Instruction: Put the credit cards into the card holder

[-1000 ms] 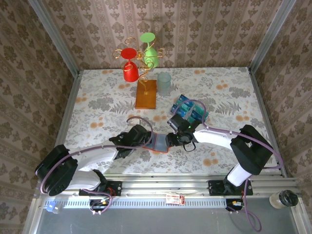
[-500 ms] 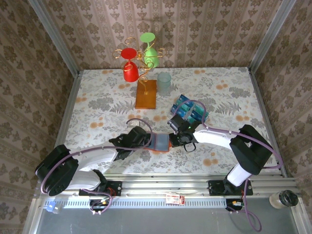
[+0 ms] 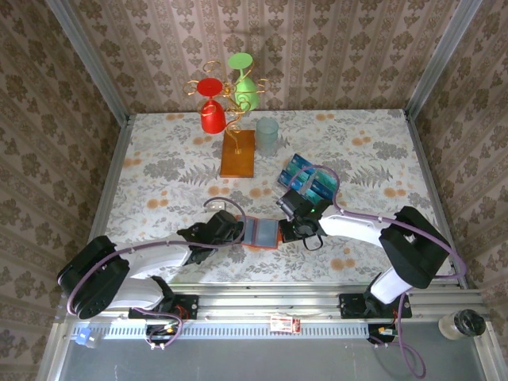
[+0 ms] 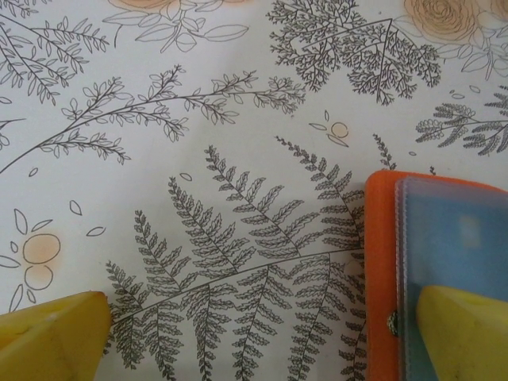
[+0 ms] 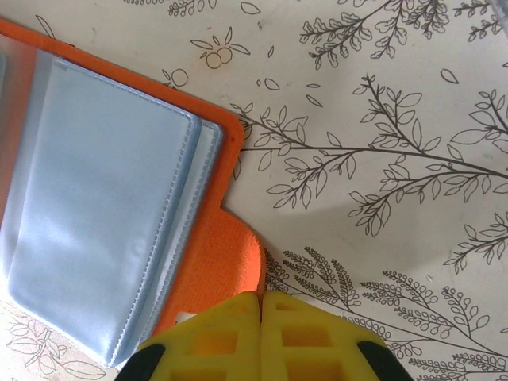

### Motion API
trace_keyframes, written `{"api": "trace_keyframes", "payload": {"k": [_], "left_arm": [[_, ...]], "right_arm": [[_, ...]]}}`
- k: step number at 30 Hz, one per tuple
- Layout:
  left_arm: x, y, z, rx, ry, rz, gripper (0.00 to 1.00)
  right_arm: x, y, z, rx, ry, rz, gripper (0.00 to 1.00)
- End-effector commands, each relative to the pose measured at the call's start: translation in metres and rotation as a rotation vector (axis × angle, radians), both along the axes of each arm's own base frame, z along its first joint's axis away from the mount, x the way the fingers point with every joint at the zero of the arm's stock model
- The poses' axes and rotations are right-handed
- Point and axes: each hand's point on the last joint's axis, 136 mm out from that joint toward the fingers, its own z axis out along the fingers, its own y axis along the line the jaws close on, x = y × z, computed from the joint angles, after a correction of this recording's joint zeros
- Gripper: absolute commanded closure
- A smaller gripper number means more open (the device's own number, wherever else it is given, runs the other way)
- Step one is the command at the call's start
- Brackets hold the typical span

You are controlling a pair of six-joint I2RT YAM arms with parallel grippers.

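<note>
From my desk I counted two arms, one to each side of one card holder (image 3: 260, 232), which lay open near the front edge of the table (image 3: 151, 171). The left gripper (image 3: 236, 232) stood with its jaws wide apart: one yellow finger (image 4: 55, 337) was over bare fern-print cloth and the other (image 4: 464, 333) was over the holder's clear sleeves, just inside its orange left edge. Open cloth ran from there to the left wall. At the holder's right edge the right gripper (image 5: 260, 317) had its jaws pressed together at the orange tab. I could not tell whether they pinched it. Behind that arm the credit cards (image 3: 309, 182) lay in two rows side by side, too overlapped for me to count, well apart from the holder. At the back stood one wire stand (image 3: 237, 153) with one red cup (image 3: 211, 111) and one green cup (image 3: 244, 83), and one pale glass (image 3: 267, 136) just beside it.
</note>
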Motion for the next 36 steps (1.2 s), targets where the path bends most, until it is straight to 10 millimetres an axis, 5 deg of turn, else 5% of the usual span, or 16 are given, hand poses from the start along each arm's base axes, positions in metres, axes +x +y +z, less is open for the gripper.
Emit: {"api": "trace_keyframes", "payload": {"k": [1,4,7,10,15,25,36], "left_arm": [[-0.005,0.004,-0.009,0.007,0.014,0.015,0.00],[-0.007,0.002,-0.010,0.006,0.015,0.014,0.00],[-0.009,0.001,-0.012,0.009,0.014,0.013,0.00],[-0.011,0.001,-0.013,0.009,0.012,0.018,0.00],[-0.011,0.003,-0.011,0.006,0.002,0.027,0.00],[-0.011,0.009,-0.002,0.008,-0.022,0.033,0.00],[-0.010,0.010,0.003,0.002,-0.031,0.037,0.00]], "right_arm": [[-0.001,-0.012,0.002,-0.041,-0.011,-0.022,0.97],[0.001,-0.011,0.005,-0.038,-0.014,-0.016,0.90],[0.002,-0.006,0.012,-0.009,-0.007,-0.002,0.73],[0.005,-0.001,0.030,0.027,-0.030,0.004,0.59],[0.016,-0.003,0.064,0.059,-0.091,-0.006,0.50],[0.055,-0.076,0.080,-0.140,-0.171,-0.102,0.47],[0.078,-0.086,0.068,-0.300,-0.143,-0.020,0.53]]}}
